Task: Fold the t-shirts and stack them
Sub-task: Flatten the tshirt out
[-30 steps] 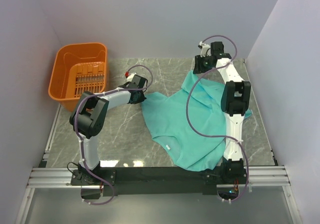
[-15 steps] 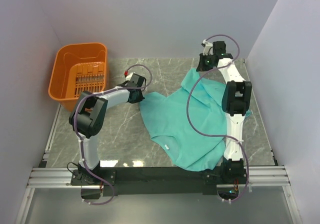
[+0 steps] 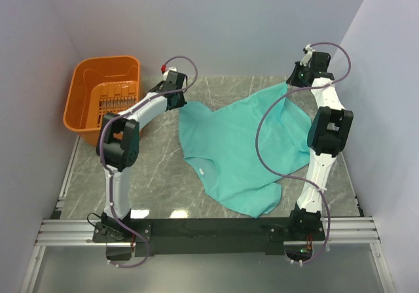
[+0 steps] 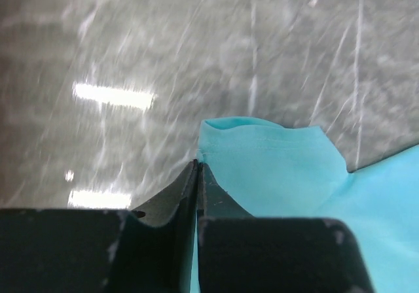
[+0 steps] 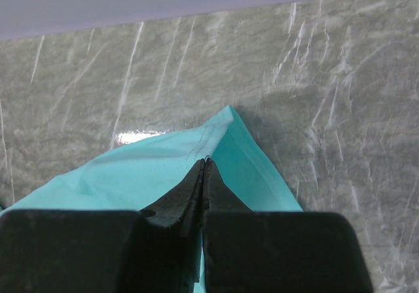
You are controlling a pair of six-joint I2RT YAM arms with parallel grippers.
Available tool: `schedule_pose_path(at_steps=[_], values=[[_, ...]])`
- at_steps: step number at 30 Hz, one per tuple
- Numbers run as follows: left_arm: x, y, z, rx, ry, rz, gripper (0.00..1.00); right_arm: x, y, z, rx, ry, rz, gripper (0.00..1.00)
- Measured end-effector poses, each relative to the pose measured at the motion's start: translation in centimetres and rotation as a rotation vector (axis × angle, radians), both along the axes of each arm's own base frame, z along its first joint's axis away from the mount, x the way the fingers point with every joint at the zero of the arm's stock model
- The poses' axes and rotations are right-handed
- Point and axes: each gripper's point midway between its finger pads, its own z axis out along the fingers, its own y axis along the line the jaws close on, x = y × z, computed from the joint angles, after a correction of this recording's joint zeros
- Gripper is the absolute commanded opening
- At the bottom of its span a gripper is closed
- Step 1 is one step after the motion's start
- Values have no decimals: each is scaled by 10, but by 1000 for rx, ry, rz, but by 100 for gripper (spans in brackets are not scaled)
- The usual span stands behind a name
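Left arm point(image 3: 147, 103) and right arm point(image 3: 324, 100) far forward, left fingers point(image 4: 173, 198) and right fingers point(image 5: 183, 191) pinched tight.

The left gripper point(image 3: 177, 101) is moving toward 12 o'clock and the right gripper point(image 3: 294, 84) is moving toward 2 o'clock, where its jaws are now pinching a corner of the t-shirt point(image 3: 236, 142). The cloth is being stretched wider between them, and its near hem is sliding toward 12 o'clock.
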Motion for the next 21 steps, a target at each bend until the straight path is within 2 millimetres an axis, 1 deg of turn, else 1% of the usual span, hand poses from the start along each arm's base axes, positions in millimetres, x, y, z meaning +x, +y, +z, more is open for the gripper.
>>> schedule_pose_path(at_steps=[2, 5, 8, 12, 13, 14, 15, 16, 17, 19, 20, 21], values=[[11, -2, 4, 15, -12, -8, 8, 2, -1, 2, 0, -8, -12, 0], [27, -3, 3, 31, -19, -12, 7, 4, -4, 4, -6, -12, -36, 0], [40, 4, -1, 47, -13, 6, 7, 8, -8, 12, -17, -30, -55, 0], [62, 18, -3, 54, -18, 46, 7, 18, -14, 29, -31, -79, -93, 0], [66, 22, -3, 55, -18, 55, 10, 20, -16, 34, -33, -92, -104, 0], [73, 25, -2, 52, -27, 64, 16, 22, -18, 37, -37, -102, -116, 0], [79, 28, -1, 49, -32, 70, 24, 24, -20, 40, -40, -111, -126, 0], [86, 31, 1, 41, -40, 77, 40, 26, -21, 43, -43, -118, -139, 0], [91, 31, 3, 37, -52, 74, 48, 27, -21, 45, -45, -123, -143, 10], [101, 33, 7, 13, -67, 73, 59, 30, -22, 52, -54, -140, -161, 25], [103, 32, 10, -4, -72, 64, 61, 32, -22, 54, -60, -147, -164, 36], [104, 30, 11, -19, -74, 52, 63, 33, -22, 57, -62, -155, -168, 43]])
